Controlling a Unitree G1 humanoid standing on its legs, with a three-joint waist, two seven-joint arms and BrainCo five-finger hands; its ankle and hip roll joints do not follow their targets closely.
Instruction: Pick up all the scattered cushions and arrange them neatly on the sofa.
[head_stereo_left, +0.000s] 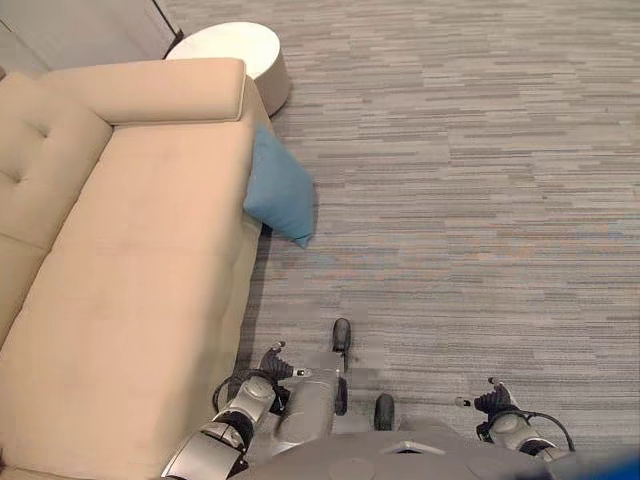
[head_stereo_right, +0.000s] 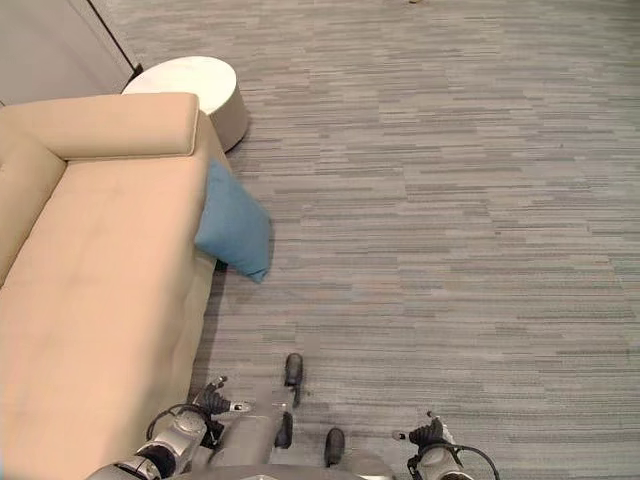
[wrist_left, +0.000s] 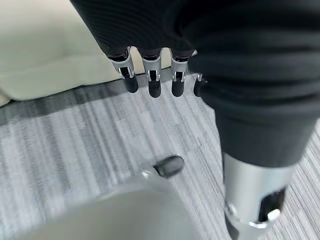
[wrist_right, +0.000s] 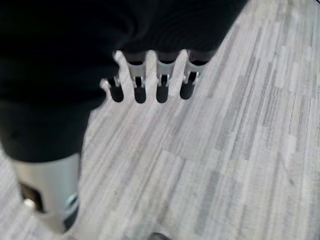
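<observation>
Near the robot, the left hand and right hand hung relaxed with straight fingers, holding nothing. Further on, the blue cushion leaned on the floor against the sofa. A careless reach could topple it flat.

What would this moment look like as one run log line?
stage: before pickup | blue cushion: on floor, leaning on sofa front | left robot hand: open, empty | right robot hand: open, empty | round white table: beyond sofa arm
</observation>
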